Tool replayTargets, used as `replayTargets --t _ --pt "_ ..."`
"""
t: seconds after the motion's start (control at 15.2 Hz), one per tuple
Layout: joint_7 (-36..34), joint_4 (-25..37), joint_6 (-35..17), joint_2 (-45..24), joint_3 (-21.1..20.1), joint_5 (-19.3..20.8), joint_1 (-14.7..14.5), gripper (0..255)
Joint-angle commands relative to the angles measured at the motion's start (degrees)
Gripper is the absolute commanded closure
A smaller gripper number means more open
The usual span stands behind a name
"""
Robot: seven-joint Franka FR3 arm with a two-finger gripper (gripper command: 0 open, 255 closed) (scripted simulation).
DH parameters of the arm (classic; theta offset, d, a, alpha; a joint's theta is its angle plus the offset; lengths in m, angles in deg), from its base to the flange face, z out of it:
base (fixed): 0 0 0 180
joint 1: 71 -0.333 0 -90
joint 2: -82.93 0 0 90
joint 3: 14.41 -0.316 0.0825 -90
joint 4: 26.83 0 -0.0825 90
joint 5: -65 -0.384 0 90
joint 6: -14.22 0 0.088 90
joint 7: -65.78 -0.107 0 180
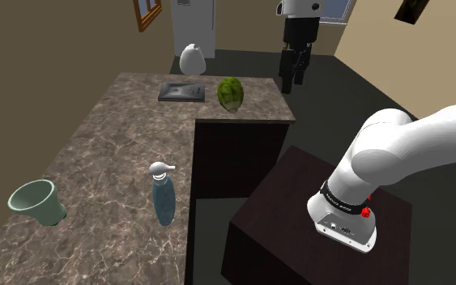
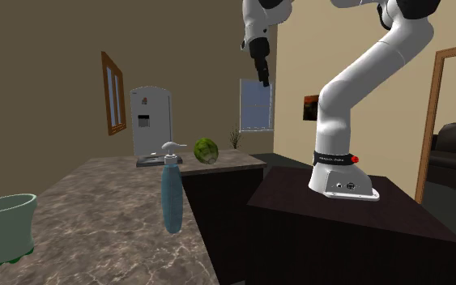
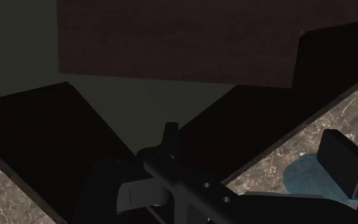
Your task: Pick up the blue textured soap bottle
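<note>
The blue soap bottle (image 1: pixel 164 201) (image 2: pixel 172 199), capped with a white pump, stands upright on the marbled counter (image 1: pixel 108 150) (image 2: pixel 96 214) close to the edge that faces the stand (image 1: pixel 299 227). A pale green cup (image 1: pixel 36 202) (image 2: pixel 6 228) sits on the same end of the counter, well apart from the bottle. At the far end lie a green leafy ball (image 1: pixel 230 93) (image 2: pixel 206 151) and a dark flat tray (image 1: pixel 181 91). The gripper (image 1: pixel 291 83) (image 2: pixel 263 79) hangs high in the air, pointing down, well apart from the bottle. Its fingers (image 3: pixel 341 167) stand apart and clasp nothing. In the wrist view a blue patch on the counter just beside one finger is probably the bottle, though it is partly hidden.
</note>
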Motion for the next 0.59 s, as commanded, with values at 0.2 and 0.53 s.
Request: replayTargets --t 0.2,0.53 --pt "-3.1 -1.4 -4.8 -2.5 -3.0 -3.0 -1.0 0" --pt "-8.0 -2.3 -13.1 -8.4 -8.0 -7.4 -2.7 0"
